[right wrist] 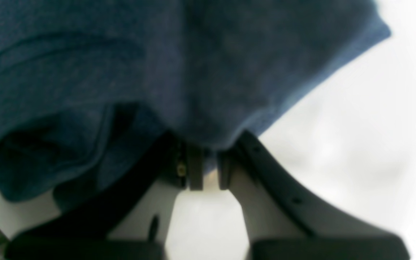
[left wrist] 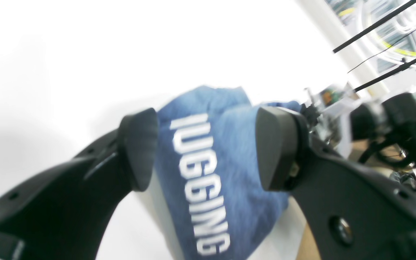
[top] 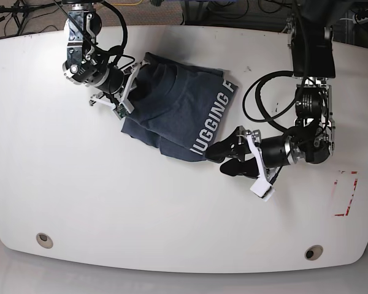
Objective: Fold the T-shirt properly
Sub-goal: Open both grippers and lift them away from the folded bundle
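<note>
The T-shirt [top: 172,113] lies partly folded on the far half of the white table [top: 110,202], its white letters along the right edge. My right gripper [top: 134,78] is at the shirt's far-left edge. In the right wrist view it [right wrist: 202,162] is shut on a bunched blue fold of the T-shirt [right wrist: 157,72]. My left gripper [top: 226,157] is at the shirt's near-right corner, by the lettering. In the left wrist view it [left wrist: 208,150] stands open, and the lettered cloth of the T-shirt [left wrist: 229,155] shows between the fingers, ungripped.
Red tape marks [top: 346,193] lie on the table at the right. Two round holes [top: 44,239] [top: 313,252] sit near the front edge. Cables [top: 257,104] loop from the left arm over the table.
</note>
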You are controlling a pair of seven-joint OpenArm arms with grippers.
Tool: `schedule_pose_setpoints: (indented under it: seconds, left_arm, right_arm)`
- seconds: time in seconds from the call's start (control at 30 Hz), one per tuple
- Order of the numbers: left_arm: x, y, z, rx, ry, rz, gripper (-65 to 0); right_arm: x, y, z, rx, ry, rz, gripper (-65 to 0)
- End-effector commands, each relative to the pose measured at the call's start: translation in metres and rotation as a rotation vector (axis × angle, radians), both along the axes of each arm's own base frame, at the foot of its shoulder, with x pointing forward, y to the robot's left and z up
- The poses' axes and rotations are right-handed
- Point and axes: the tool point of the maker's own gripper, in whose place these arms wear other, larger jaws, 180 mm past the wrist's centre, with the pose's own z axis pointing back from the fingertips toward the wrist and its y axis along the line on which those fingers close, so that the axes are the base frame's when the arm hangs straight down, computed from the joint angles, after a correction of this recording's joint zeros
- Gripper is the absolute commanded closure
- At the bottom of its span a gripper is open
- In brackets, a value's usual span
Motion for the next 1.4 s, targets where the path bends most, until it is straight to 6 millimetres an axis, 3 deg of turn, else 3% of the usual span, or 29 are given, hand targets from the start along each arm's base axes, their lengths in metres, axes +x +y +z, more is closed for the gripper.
schedule_pose_setpoints:
  seconds: [0.0,0.3,0.4,0.5,0.6,0.67,0.7,0.8,1.13,1.37]
  left_arm:
    - [0.0,0.005,0.01,-0.027,-0.038,0.01,-39.7]
    - [-0.021,0.026,-0.02,-0.007,0.029,0.051,-39.7]
    - [-0.026,0.031,-0.027,0.006,0.047,0.055,-39.7]
    - [-0.031,0.034,-0.032,0.015,0.06,0.057,-39.7]
    - [-0.033,0.037,-0.035,0.024,0.068,0.058,-39.7]
    - [-0.034,0.04,-0.036,0.031,0.071,0.059,-39.7]
    - [-0.034,0.041,-0.037,0.035,0.072,0.06,-39.7]
    - [-0.034,0.047,-0.037,0.05,0.071,0.065,-39.7]
    - [-0.034,0.055,-0.038,0.071,0.07,0.068,-39.7]
    - [-0.034,0.056,-0.039,0.074,0.072,0.068,-39.7]
  right_arm:
    - [0.015,-0.001,0.024,-0.017,-0.073,0.009,-5.1]
    - [0.024,-0.005,0.054,-0.075,-0.138,0.028,-5.5]
    - [0.021,-0.007,0.058,-0.109,-0.13,0.037,-8.6]
    - [0.024,-0.008,0.065,-0.129,-0.134,0.04,-18.4]
    - [0.025,-0.014,0.068,-0.137,-0.137,0.02,-32.8]
    - [0.027,-0.023,0.069,-0.144,-0.141,-0.008,-40.6]
    - [0.029,-0.038,0.071,-0.153,-0.143,-0.052,-47.1]
    - [0.033,-0.054,0.075,-0.133,-0.158,-0.138,-53.9]
    - [0.03,-0.103,0.104,0.075,-0.173,-0.341,-54.7]
    - [0.029,-0.078,0.106,0.326,-0.13,-0.302,-54.7]
